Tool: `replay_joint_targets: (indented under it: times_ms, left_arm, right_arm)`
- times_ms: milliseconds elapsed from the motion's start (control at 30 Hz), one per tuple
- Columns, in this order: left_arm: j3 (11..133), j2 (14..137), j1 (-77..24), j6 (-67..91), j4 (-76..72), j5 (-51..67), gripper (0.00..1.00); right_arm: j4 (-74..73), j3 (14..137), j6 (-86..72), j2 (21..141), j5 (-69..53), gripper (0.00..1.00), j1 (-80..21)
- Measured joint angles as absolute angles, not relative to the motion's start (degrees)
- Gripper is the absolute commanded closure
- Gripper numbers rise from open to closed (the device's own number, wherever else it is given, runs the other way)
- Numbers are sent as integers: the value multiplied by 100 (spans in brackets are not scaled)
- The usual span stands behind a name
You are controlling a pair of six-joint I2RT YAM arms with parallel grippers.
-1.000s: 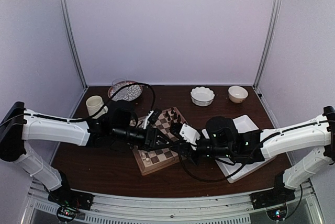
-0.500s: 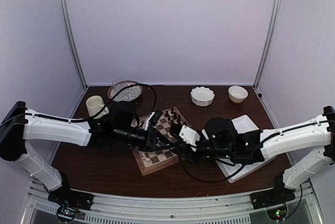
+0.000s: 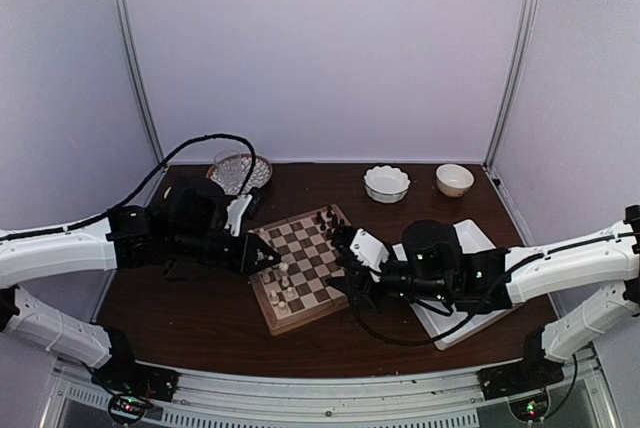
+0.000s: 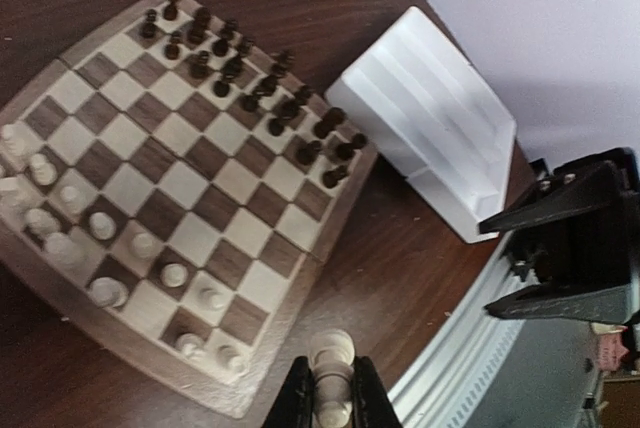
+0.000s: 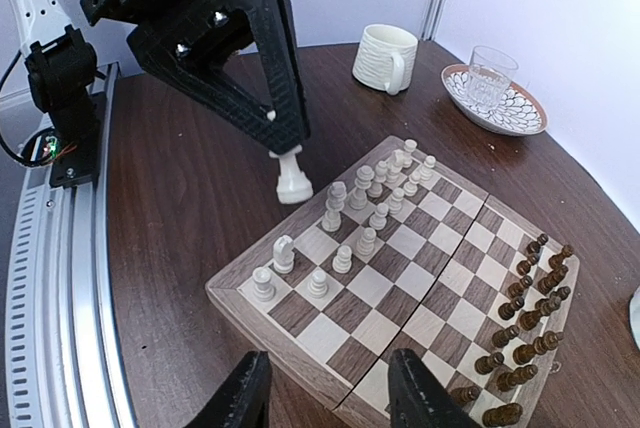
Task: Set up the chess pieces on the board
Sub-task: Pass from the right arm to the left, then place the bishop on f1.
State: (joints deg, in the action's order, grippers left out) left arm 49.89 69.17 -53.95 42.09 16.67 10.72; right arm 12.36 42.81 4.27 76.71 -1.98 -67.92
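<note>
The board (image 3: 305, 321) lies mid-table. Cream-white chess pieces (image 3: 282, 288) stand along its near-left rows and dark pieces (image 3: 328, 218) along the far side. My left gripper (image 3: 268, 256) hangs just off the board's left rim, shut on one white piece (image 4: 332, 373), which also shows in the right wrist view as the held piece (image 5: 291, 176) over bare wood. My right gripper (image 3: 343, 281) is open over the board's right edge (image 5: 256, 319), and nothing sits between its fingers (image 5: 240, 398). The white pieces (image 5: 360, 208) fill two partial rows.
A white tray (image 3: 470, 233) lies right of the board under the right arm. Two white bowls (image 3: 386, 183) (image 3: 455, 179) stand at the back. A glass on a patterned dish (image 3: 240, 170) is back left, with a ribbed cup (image 5: 385, 58) near it.
My left arm has drawn back leftward off the board with its jaws shut on a white piece. My right gripper has opened and risen slightly.
</note>
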Motion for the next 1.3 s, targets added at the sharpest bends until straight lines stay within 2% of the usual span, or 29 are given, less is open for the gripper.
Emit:
replay_joint_targets:
  times_ms: [167, 367, 767, 1300]
  left_arm:
    - [5120, 6735, -5317, 3723, 2519, 150, 100]
    - [5142, 6967, -5249, 3426, 3020, -368, 100]
    - [5142, 7988, -5146, 3387, 2838, -325, 100]
    - [5144, 8477, -5146, 3389, 2394, -381, 100]
  right_arm:
    - [1315, 4219, 381, 7603, 51, 56, -6792]
    - [1455, 4029, 301, 7441, 338, 54, -6790]
    - [1525, 4007, 274, 7419, 545, 54, -6790]
    - [1527, 4007, 259, 7419, 545, 54, -6790]
